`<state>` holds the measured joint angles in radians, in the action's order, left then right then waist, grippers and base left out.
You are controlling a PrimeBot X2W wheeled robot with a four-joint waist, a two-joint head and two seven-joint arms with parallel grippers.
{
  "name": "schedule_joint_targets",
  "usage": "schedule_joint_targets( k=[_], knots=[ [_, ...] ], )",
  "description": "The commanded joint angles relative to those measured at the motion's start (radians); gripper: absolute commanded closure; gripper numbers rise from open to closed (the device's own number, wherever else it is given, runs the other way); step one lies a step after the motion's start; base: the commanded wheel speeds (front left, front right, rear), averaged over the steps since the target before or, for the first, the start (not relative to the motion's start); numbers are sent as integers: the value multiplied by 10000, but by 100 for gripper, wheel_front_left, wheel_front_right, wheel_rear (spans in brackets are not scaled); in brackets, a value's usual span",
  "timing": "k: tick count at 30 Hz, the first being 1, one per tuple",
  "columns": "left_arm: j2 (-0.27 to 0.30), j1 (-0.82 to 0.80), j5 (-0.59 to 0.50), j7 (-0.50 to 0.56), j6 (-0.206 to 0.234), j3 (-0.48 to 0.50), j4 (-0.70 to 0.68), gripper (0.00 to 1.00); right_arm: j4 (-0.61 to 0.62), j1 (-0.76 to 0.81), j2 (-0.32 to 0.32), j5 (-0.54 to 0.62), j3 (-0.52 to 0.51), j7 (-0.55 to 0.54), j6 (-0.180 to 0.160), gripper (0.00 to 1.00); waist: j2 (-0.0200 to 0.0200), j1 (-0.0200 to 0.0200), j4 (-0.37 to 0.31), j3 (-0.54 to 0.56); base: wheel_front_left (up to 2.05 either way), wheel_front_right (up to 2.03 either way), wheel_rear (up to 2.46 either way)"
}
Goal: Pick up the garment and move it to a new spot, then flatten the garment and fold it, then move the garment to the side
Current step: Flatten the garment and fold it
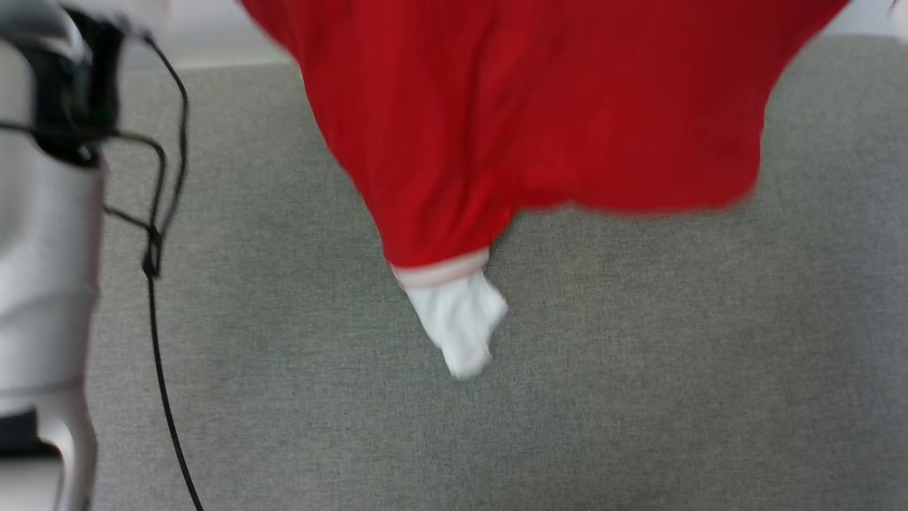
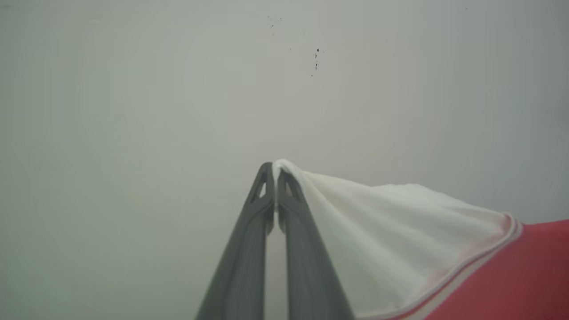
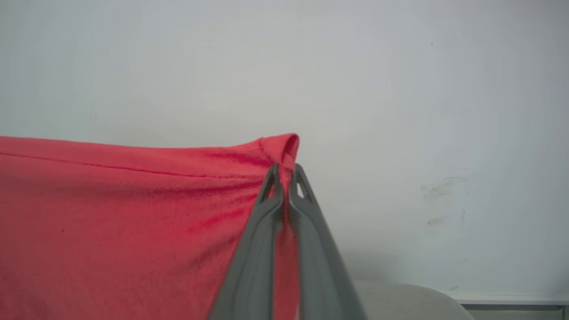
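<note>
The garment (image 1: pixel 539 113) hangs in the air above the grey surface, red cloth spread wide across the top of the head view. One white sleeve (image 1: pixel 461 326) with striped trim dangles from its lower middle. My left gripper (image 2: pixel 274 171) is shut on the tip of a white sleeve (image 2: pixel 400 235), with red body cloth off to its right. My right gripper (image 3: pixel 285 171) is shut on a folded red edge of the garment (image 3: pixel 133 213), which stretches away to its left. The printed front is hidden.
A grey fabric-covered surface (image 1: pixel 638 369) lies under the garment. My pale left forearm (image 1: pixel 42 284) with a black cable (image 1: pixel 152 255) stands at the left edge. A plain pale wall (image 3: pixel 400 89) is behind both grippers.
</note>
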<state>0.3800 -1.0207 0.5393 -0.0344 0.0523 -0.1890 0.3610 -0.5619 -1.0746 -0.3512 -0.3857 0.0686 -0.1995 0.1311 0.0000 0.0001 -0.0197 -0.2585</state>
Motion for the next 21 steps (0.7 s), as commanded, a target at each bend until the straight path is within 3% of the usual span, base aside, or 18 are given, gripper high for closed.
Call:
schedule_joint_targets(
  k=[1, 13, 21],
  knots=[
    [145, -751, -94, -67, -41, 63, 240, 100, 0, -654, -6, 131, -116, 73, -7, 100, 0, -1, -78, -443, 0, 0, 0],
    [629, -4813, -424, -94, -160, 211, 1193, 100, -115, -4080, -198, 431, -329, 285, -10, 100, 0, -1, -123, -2625, 0, 0, 0],
    [543, -5637, -281, -191, -207, 258, 1706, 100, -552, -5235, -180, 218, 31, 319, -10, 100, 0, -1, 48, -4160, 0, 0, 0]
  ],
)
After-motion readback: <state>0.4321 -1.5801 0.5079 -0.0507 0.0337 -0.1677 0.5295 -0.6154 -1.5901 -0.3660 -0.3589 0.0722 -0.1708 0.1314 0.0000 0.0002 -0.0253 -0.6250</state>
